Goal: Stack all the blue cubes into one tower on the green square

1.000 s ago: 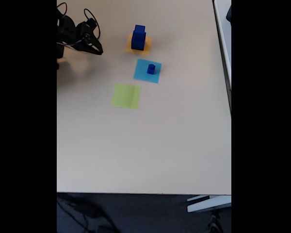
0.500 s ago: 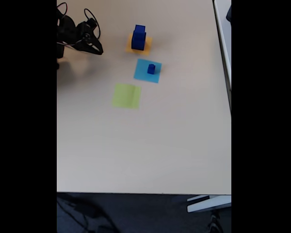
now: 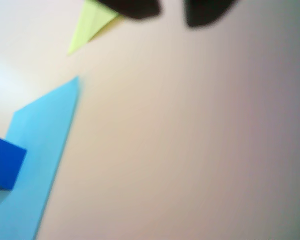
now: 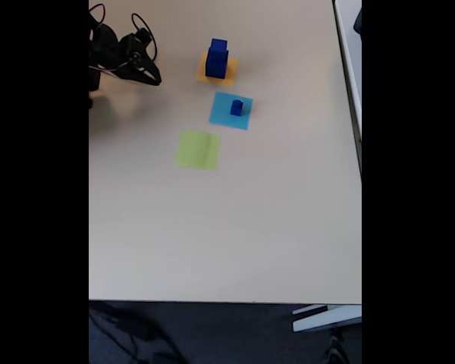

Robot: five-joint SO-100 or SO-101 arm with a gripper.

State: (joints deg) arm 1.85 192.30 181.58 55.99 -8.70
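**A:** Noticed any change around the black two-finger tool [image 4: 153,76]?

**B:** None. Stayed parked over the far left corner of the pale bench [image 4: 235,227], in the same pose as a second before. Showed in the wrist view as two dark lobes with bare bench between them, so judged spread and pinching nothing.

**A:** And further out?

**B:** Found nothing moved there either. Saw the large dark-blue cube [image 4: 216,67] on the orange paper square [image 4: 230,73], to the tool's right in the fixed view, with the medium dark-blue cube [image 4: 218,47] on top. Spotted the small dark-blue cube [image 4: 236,108] a little nearer the camera, on the light-blue paper square [image 4: 221,114]. Found the lime-green paper square [image 4: 197,149] nearer still, bare and apart from all three.

**A:** Meaning for the task?

**B:** Judged not begun on the green. Would call for unstacking the pair first, then carrying the large cube over.

**A:** Anything hard to read?

**B:** Plenty. Lost the arm's base behind the black border on the left. Found the wrist view blurred, with the small cube cut by the frame edge and just a corner of green visible. Could barely tell where the large cube ended and the medium began.
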